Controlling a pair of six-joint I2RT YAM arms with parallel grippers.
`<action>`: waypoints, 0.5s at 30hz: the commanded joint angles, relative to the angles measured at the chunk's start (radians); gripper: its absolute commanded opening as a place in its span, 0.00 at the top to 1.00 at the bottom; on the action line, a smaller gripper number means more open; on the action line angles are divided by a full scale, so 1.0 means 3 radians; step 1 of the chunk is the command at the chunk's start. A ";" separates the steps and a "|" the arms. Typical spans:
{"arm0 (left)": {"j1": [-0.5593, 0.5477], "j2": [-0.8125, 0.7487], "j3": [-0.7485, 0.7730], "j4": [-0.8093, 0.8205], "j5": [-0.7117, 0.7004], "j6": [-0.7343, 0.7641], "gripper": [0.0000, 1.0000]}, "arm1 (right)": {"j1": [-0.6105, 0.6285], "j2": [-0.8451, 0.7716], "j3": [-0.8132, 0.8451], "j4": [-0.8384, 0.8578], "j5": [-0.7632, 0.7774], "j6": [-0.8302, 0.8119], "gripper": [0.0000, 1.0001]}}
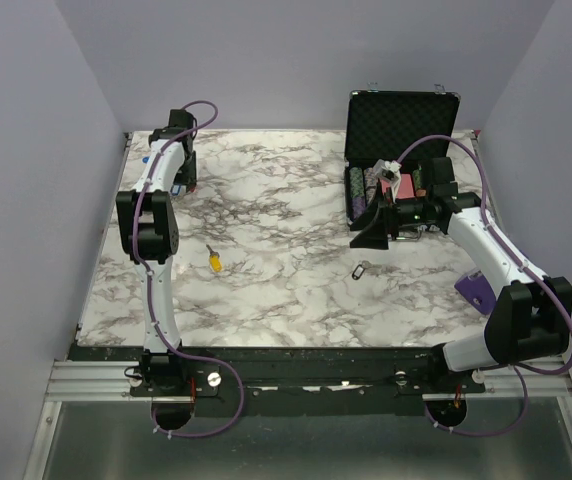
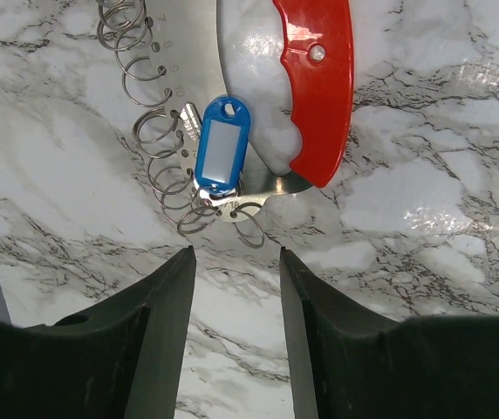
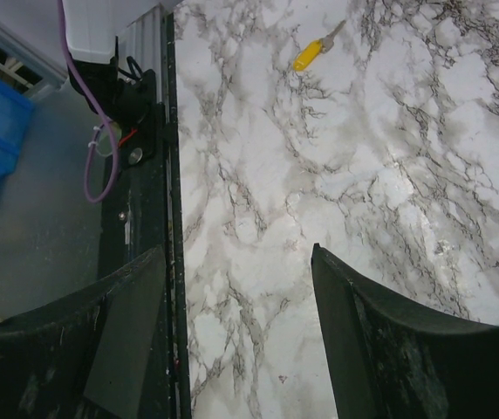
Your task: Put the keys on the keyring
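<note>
**Left arm.** It reaches to the far left corner of the marble table [image 1: 296, 300]. The left gripper [image 2: 236, 255] is released: its two fingers stand apart over bare marble with nothing between them.

**Keyring.** The keyring [image 2: 321, 96] lies flat on the table just beyond the left fingertips and clear of them. It is a red curved handle joined to a silver plate, with a row of wire loops along the plate's outer edge. A blue tag [image 2: 222, 146] hangs at one loop near the lower end of the plate and rests partly on it. A silver key blade [image 2: 188, 122] shows just beside the tag's upper left; which loop carries it cannot be told.

**Right arm.** It is bent inward at the right side, its head raised in front of the open black case [image 1: 402, 120]. The right gripper [image 3: 236, 253] is released and empty — wide jaws, only marble and the table's near edge below them.

**Loose items.** A yellow key [image 1: 212, 260] lies alone on the marble, left of centre and well apart from the keyring and from both grippers. A small dark-and-silver item [image 1: 362, 270] lies right of centre near the right arm — too small to identify. A purple block [image 1: 474, 290] sits at the right edge, partly behind the right arm.
</note>
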 commanded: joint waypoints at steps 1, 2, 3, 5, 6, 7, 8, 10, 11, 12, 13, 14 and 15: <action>0.0010 -0.0030 0.0057 -0.0004 -0.0040 -0.0023 0.49 | -0.0006 -0.0069 0.0061 -0.0066 -0.0107 -0.0051 0.24; 0.0010 -0.0087 0.0017 0.0047 0.0046 -0.0063 0.49 | -0.0006 -0.0074 0.0061 -0.0066 -0.0112 -0.0051 0.24; 0.0055 -0.0153 -0.0014 0.0104 0.0143 -0.0130 0.48 | -0.0006 -0.0069 0.0061 -0.0066 -0.0112 -0.0051 0.24; 0.0152 -0.0301 -0.0070 0.0241 0.0358 -0.0288 0.48 | -0.0006 -0.0074 0.0061 -0.0066 -0.0112 -0.0051 0.24; 0.0208 -0.0342 -0.0076 0.0288 0.0445 -0.0365 0.48 | -0.0011 -0.0074 0.0061 -0.0066 -0.0118 -0.0051 0.24; 0.0239 -0.0383 -0.0050 0.0319 0.0471 -0.0426 0.48 | -0.0006 -0.0074 0.0061 -0.0071 -0.0123 -0.0056 0.24; 0.0285 -0.0394 -0.0020 0.0339 0.0517 -0.0503 0.47 | -0.0006 -0.0079 0.0061 -0.0071 -0.0123 -0.0051 0.24; 0.0408 -0.0379 0.0077 0.0350 0.0731 -0.0752 0.47 | -0.0011 -0.0079 0.0061 -0.0071 -0.0133 -0.0056 0.24; 0.0479 -0.0374 0.0098 0.0375 0.0874 -0.0891 0.47 | -0.0006 -0.0074 0.0061 -0.0071 -0.0128 -0.0056 0.24; 0.0561 -0.0358 0.0103 0.0406 0.1012 -0.1069 0.47 | -0.0006 -0.0079 0.0061 -0.0076 -0.0123 -0.0056 0.24; 0.0612 -0.0343 0.0103 0.0436 0.1110 -0.1203 0.47 | -0.0006 -0.0069 0.0066 -0.0076 -0.0123 -0.0061 0.24; 0.0653 -0.0302 0.0118 0.0442 0.1166 -0.1300 0.47 | -0.0011 -0.0074 0.0066 -0.0081 -0.0123 -0.0066 0.24; 0.0669 -0.0251 0.0194 0.0406 0.1172 -0.1357 0.48 | -0.0006 -0.0074 0.0066 -0.0081 -0.0118 -0.0066 0.24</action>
